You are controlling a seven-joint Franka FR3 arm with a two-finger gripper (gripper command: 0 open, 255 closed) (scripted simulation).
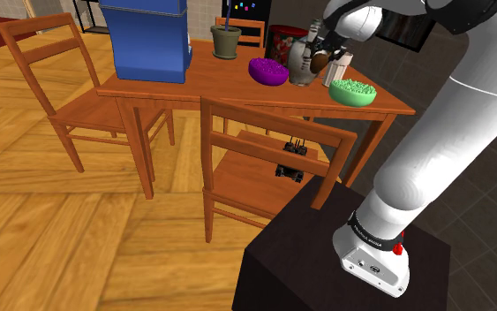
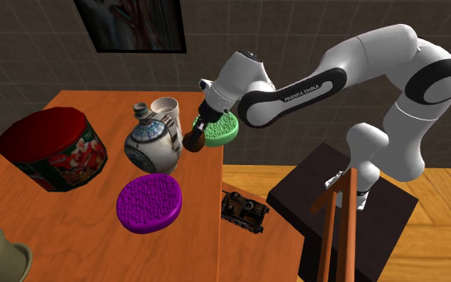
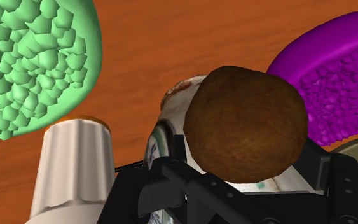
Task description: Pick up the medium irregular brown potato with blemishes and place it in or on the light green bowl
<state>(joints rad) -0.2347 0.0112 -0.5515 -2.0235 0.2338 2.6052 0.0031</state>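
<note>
Brown potato (image 3: 247, 124) sits pinched in our tool (image 3: 247, 181); in the second exterior view, green bowl (image 2: 227, 130) at two o'clock, jug (image 2: 151, 144) crowding nine.

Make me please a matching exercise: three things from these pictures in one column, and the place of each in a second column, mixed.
1. potato
2. purple bowl
3. toy tank

a. on the chair seat
b. clasped in the gripper
c. on the table

Pairs: 1-b, 2-c, 3-a
</note>
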